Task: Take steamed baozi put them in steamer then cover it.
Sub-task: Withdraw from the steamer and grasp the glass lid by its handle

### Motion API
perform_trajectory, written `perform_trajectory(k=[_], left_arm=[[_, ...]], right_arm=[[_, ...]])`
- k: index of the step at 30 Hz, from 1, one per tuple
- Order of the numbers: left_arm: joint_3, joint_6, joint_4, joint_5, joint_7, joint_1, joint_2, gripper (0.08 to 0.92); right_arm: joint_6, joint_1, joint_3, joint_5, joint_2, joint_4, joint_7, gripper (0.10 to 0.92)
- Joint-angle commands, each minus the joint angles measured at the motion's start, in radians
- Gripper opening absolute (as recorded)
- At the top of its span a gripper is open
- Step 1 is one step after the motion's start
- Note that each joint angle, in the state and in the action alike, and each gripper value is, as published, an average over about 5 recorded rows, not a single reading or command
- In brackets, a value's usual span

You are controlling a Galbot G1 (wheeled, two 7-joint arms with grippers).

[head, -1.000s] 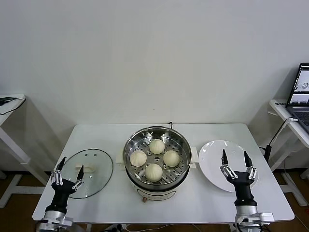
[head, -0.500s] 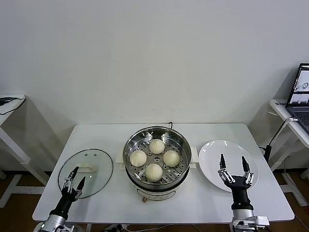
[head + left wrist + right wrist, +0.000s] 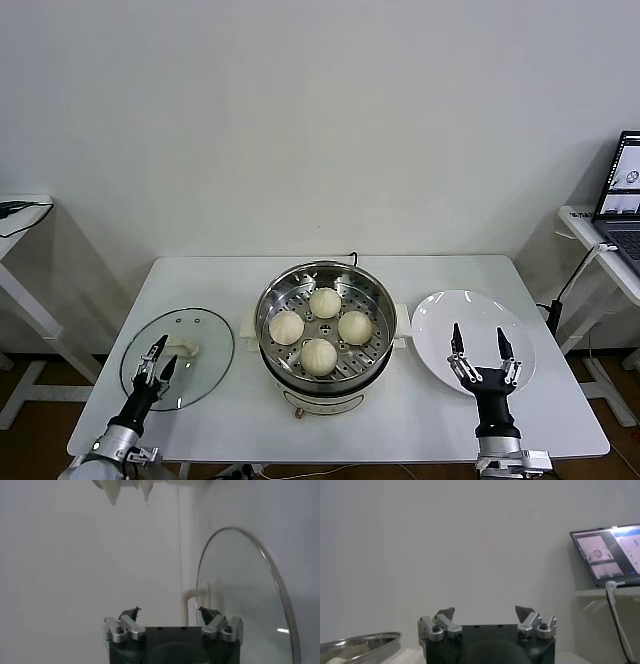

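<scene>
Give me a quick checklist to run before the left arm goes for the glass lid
1. All four steamed baozi sit in the steamer: ok.
2. Steamer uncovered: ok.
3. Cover flat on the table, left of the steamer: ok.
4. Left gripper open above the cover: ok.
5. Right gripper open, holding nothing, above the plate: ok.
6. Left gripper lined up with the cover's handle: cannot tell.

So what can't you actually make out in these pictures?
- Head view: the steamer base's front, too small to read any controls.
- Head view: the laptop, cut off by the picture's edge.
- Right wrist view: the steamer, only a rim sliver showing.
- Left wrist view: the cover, partly cut off.
</scene>
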Motion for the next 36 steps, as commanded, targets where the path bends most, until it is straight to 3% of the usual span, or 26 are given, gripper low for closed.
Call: perform_trajectory(k=[1,21,36], left_arm=[[0.007,0.001,0.068,0.043,-0.016,-0.096,0.001,0.823],[0.020,0.014,0.153,0.049,-0.005,-0.174,0.000,0.807],[0.020,-0.010,0.231,0.085,-0.022,-0.189,-0.005,0.393]], right_arm=[[0.005,-0.003,0.002,-0.011,0.002,-0.010,0.001,0.823],[0.020,0.003,-0.001,-0.039,0.002,-0.045,-0.001,0.823],[0.030,0.002,-0.003,-0.053,0.001,-0.061,0.000,0.823]])
